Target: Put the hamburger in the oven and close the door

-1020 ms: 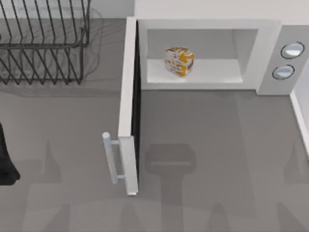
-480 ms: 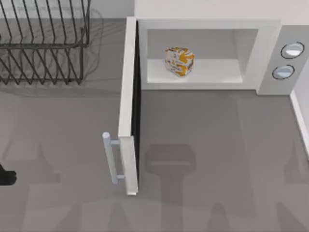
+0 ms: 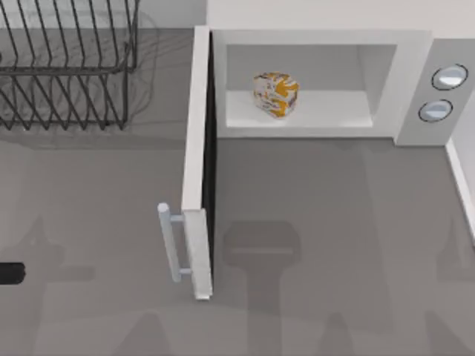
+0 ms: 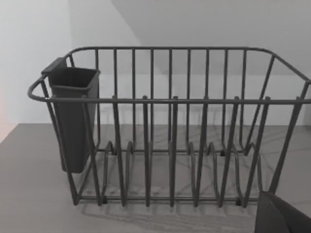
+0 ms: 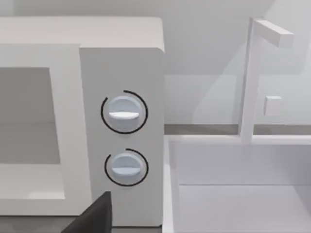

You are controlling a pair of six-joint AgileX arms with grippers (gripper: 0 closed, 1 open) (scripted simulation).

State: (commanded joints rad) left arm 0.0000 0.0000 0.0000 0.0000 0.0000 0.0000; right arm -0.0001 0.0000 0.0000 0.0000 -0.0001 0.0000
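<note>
Right now the hamburger [image 3: 276, 93] is sitting inside the oven [image 3: 319, 37] cavity, on the cavity floor toward its left half, apart from the walls; nothing is gripping or touching it; the door [image 3: 198, 163] is standing wide open, swung out toward the near edge of the table at roughly a right angle to the oven front, dark inner face turned toward the cavity side; its pale bar handle [image 3: 168, 242] is sticking out on the left face near the free end; two round silver knobs [image 3: 442, 92] are sitting on the grey panel at the oven's right, also showing in the right wrist view [image 5: 124, 138] one above the other; a black wire dish rack [image 3: 67, 67] is standing at the table's far left, well apart from the door; the left wrist view is looking straight at that rack [image 4: 170, 131] with a dark cutlery cup [image 4: 75, 116] hanging on one end; a white tray-like frame [image 5: 238, 184] is sitting just beside the oven on its right; left arm [image 3: 10, 273] is poking in as a dark stub at the far left edge of the table; left gripper state: cannot tell; right gripper state: cannot tell, a dark corner [image 5: 95, 218] of it is peeking into the right wrist view.
</note>
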